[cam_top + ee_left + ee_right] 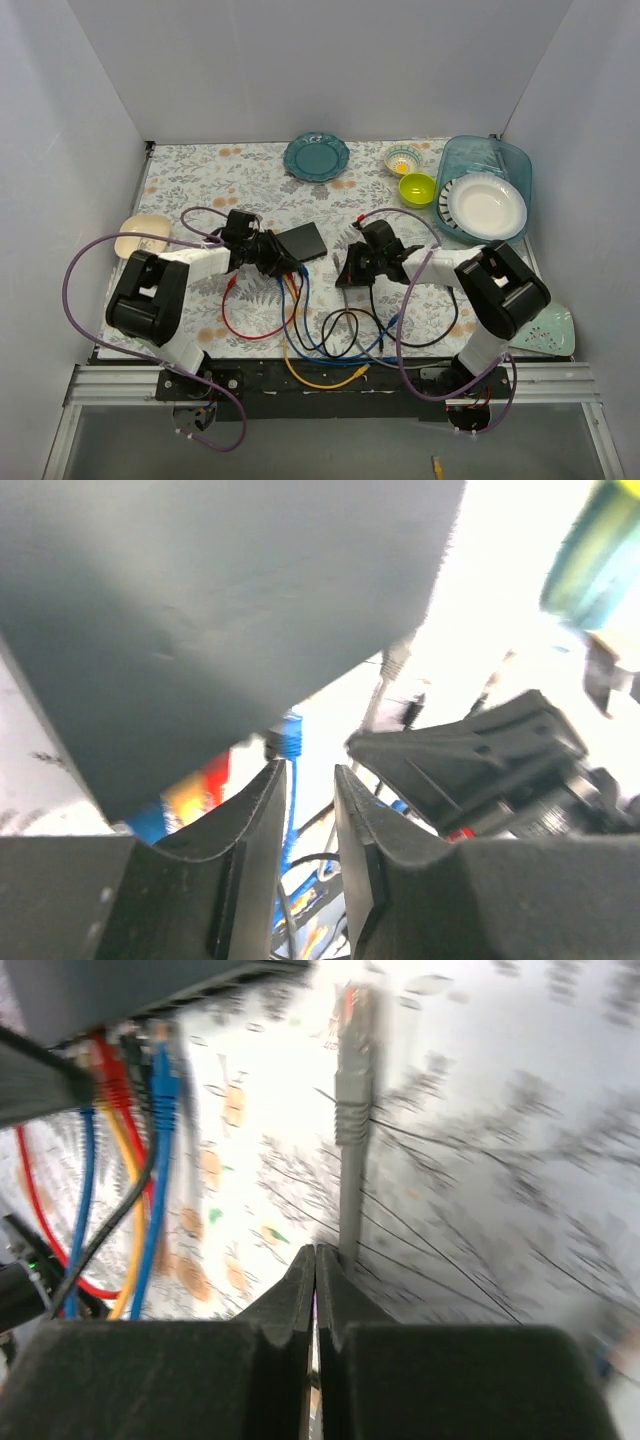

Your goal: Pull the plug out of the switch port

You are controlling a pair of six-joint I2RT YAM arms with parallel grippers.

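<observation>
Right wrist: grey plug [352,1060] outside switch port [190,990].

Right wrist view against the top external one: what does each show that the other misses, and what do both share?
Only the right wrist: the grey plug up close, out of any socket, its cable rising beside the shut right tool. Only the top external: the teal plate, the green bowl, the dish tub and the slack cable loops. Both: the switch and the coloured cables running into it.
</observation>
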